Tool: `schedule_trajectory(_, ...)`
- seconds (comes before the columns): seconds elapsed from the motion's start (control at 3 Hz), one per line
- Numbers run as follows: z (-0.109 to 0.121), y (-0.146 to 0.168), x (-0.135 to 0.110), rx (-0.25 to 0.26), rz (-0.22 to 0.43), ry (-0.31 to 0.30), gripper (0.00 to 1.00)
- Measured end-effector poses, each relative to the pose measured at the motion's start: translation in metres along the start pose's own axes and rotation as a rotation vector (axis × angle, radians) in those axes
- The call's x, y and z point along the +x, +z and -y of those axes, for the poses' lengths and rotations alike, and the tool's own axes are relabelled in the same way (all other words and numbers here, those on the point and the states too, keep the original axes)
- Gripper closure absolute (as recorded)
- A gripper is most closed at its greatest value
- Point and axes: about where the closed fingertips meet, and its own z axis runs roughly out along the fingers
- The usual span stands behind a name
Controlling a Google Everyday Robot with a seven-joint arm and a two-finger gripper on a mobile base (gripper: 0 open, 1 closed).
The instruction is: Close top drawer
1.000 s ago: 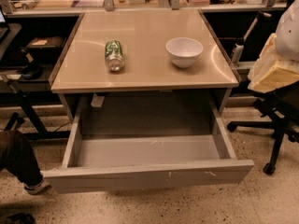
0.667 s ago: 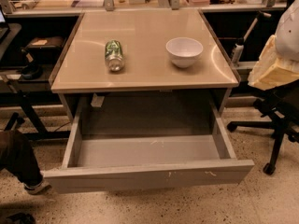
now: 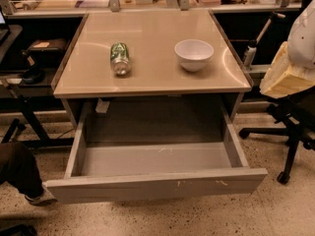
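nothing has been shifted since before — the top drawer (image 3: 157,185) is left pulled out; the gripper is partly seen at the right edge — its state cannot be told.

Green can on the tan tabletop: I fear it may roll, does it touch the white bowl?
Apart. The camera view shows bare tabletop between the green can and the white bowl. The claw is partly in view.

Grey top drawer (image 3: 147,187), white scratches; beige tabletop (image 3: 157,75); white bowl (image 3: 194,54); green can (image 3: 119,58), possibly white-patterned.
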Motion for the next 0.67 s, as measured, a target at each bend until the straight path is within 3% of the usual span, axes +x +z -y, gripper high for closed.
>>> schedule_trajectory(0.33,-0.031,0.028,0.002,-0.053,0.001,0.004,1.0)
schedule_trajectory(0.67,-0.081,0.087,0.013,-0.199,-0.012,0.003,1.0)
